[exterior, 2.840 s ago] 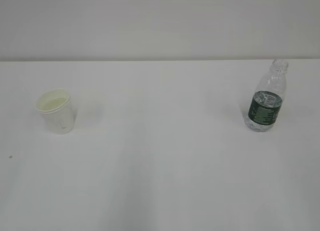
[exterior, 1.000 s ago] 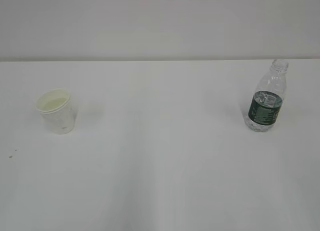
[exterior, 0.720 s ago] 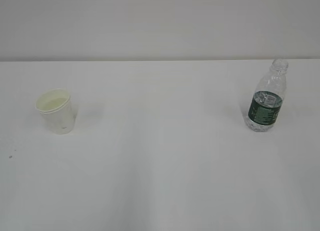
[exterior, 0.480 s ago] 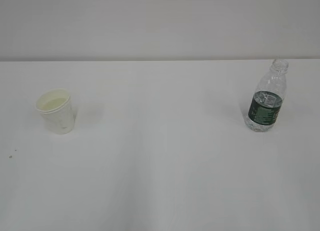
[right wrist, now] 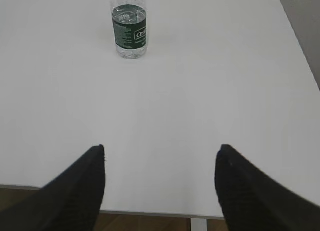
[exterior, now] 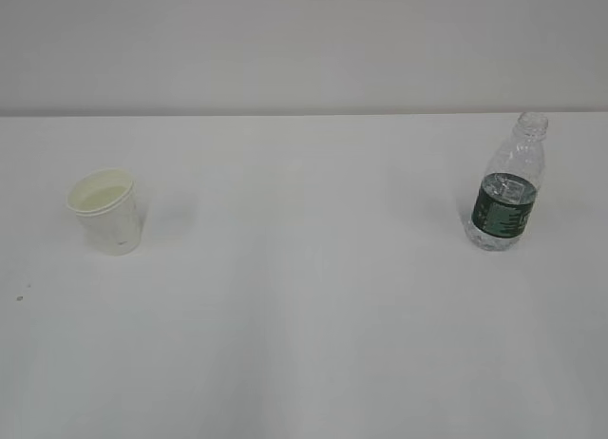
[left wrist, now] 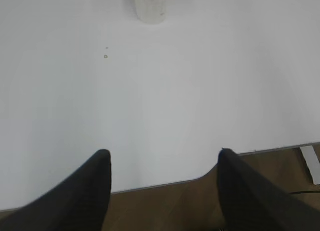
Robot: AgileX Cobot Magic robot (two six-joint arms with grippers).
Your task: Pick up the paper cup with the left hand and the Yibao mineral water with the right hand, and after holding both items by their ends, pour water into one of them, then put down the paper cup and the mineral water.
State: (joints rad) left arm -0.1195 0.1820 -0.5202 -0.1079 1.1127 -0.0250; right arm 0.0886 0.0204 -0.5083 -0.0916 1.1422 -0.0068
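Both grippers (left wrist: 162,158) (right wrist: 160,153) wide, table edge (left wrist: 165,183) below

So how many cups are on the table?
1. The cup stands upright on the left side of the table, far from the bottle on the right. Its base also shows at the top of the left wrist view. Nothing here could hide another.
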